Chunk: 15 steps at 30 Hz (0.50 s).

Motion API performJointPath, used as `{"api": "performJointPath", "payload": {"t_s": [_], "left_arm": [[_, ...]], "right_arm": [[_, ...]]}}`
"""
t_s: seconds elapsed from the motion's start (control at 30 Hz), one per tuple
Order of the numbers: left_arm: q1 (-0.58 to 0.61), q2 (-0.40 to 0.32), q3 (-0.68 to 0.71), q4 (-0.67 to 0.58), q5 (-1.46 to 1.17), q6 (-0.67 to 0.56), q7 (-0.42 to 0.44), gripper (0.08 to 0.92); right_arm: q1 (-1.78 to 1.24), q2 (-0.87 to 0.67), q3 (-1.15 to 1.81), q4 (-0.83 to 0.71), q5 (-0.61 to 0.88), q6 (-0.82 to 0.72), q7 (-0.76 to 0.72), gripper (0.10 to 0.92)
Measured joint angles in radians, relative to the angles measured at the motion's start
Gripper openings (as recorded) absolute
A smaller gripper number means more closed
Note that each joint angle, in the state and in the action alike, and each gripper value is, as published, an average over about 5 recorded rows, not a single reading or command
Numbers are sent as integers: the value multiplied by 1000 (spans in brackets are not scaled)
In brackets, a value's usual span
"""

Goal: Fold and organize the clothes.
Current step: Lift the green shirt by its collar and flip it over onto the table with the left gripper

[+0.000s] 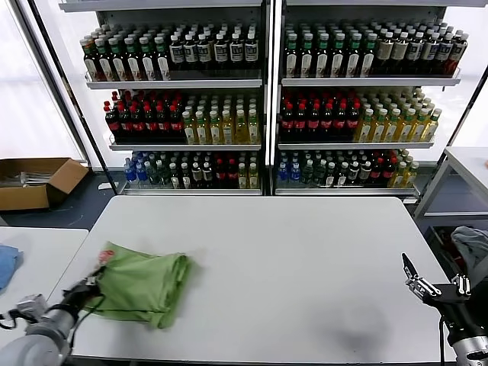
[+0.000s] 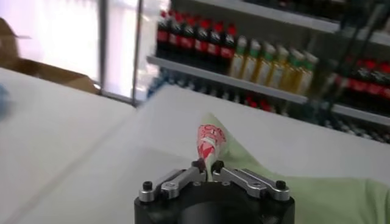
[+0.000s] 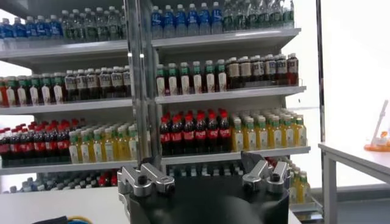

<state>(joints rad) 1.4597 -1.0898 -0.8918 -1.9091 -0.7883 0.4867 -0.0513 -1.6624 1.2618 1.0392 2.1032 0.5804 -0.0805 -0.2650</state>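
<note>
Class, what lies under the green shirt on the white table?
Only the white table shows around the green shirt; whatever lies beneath is covered. The left gripper pinches its left corner.

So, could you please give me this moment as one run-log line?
left gripper: shut on shirt corner, table left side | right gripper: open, idle, right edge | shirt: loosely folded

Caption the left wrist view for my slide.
Left claw shut on the green shirt's red-and-white printed corner, on the white table.
</note>
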Motion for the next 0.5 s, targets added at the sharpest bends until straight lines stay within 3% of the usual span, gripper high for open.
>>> {"api": "performJointPath", "payload": {"t_s": [0.27,0.5], "left_arm": [[12,88,-206,24,-38,23,5,108],[8,121,-272,-18,-50,48,-16,108]], "right_arm": [[8,12,-12,5,-2,0,1,823],[0,27,-18,7,-4,10,0,823]]}}
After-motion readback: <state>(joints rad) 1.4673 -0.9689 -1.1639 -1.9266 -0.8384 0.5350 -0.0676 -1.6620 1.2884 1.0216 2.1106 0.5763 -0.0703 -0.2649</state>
